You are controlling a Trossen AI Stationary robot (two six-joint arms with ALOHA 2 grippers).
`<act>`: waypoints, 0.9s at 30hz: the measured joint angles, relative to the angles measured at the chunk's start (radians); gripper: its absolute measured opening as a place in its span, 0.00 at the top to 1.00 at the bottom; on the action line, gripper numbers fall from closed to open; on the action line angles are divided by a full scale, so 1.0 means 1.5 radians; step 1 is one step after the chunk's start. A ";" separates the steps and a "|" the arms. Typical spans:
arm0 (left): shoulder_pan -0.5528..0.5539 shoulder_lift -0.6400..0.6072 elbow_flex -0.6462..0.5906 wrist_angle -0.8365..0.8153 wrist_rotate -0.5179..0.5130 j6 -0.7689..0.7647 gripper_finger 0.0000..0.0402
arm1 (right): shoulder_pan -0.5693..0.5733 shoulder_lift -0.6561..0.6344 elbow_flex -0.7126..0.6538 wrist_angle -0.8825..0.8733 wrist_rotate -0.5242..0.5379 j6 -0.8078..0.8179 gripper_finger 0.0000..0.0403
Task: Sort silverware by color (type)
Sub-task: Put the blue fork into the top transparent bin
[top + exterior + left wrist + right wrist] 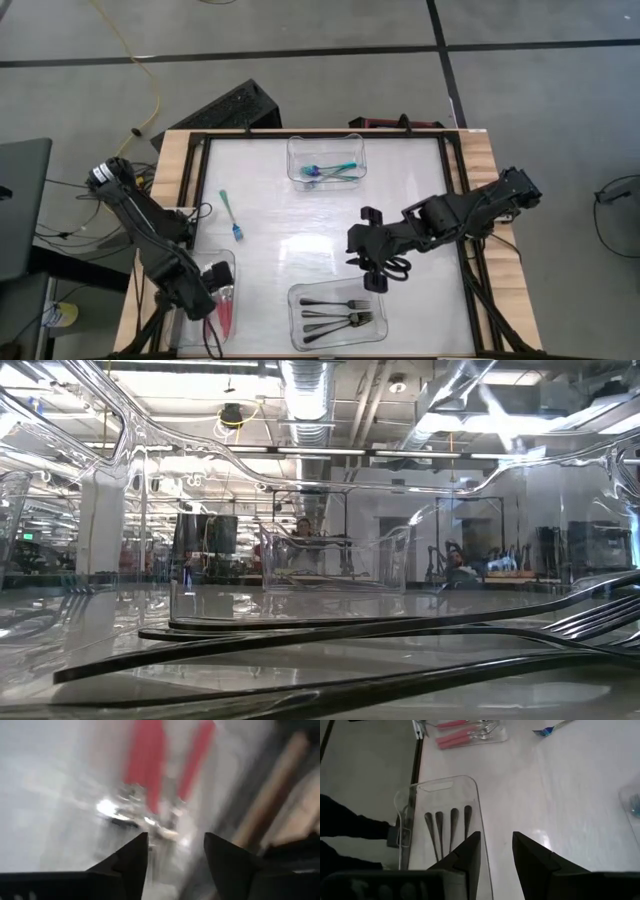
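Last loose teal fork (231,215) lies on table (300,250) up-table of L claw (213,283), axis roughly lengthwise, L arm nearer; L claw parted, empty; R claw (375,272) half-open, empty.

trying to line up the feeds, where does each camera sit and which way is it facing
high: overhead, straight down on the table; both arms, left gripper over the red forks.
low: table height inside the black forks' bin, facing the room; no arm.
left wrist: on the left arm, looking down at red forks; open fingers.
right wrist: on the right arm, over the black forks.
shared: the loose teal fork, high and right wrist.
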 joint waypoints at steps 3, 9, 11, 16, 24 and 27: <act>0.006 -0.003 0.077 -0.005 -0.120 -0.023 0.54 | 0.000 -0.001 0.000 -0.005 -0.015 -0.002 0.67; 0.093 -0.005 0.235 -0.002 -0.444 -0.014 0.57 | 0.000 -0.002 0.000 -0.005 -0.019 -0.017 0.67; 0.166 -0.005 0.266 -0.001 -0.423 -0.014 0.58 | 0.000 -0.002 0.000 -0.010 -0.019 -0.018 0.67; 0.316 -0.009 0.281 0.002 -0.341 0.092 0.60 | 0.004 -0.002 0.000 -0.025 -0.020 -0.017 0.67; 0.504 -0.009 0.233 -0.031 -0.271 0.259 0.60 | 0.013 -0.002 0.000 -0.028 -0.020 -0.022 0.67; 0.573 -0.009 0.199 -0.033 -0.227 0.290 0.60 | 0.012 -0.002 0.000 -0.027 -0.020 -0.029 0.67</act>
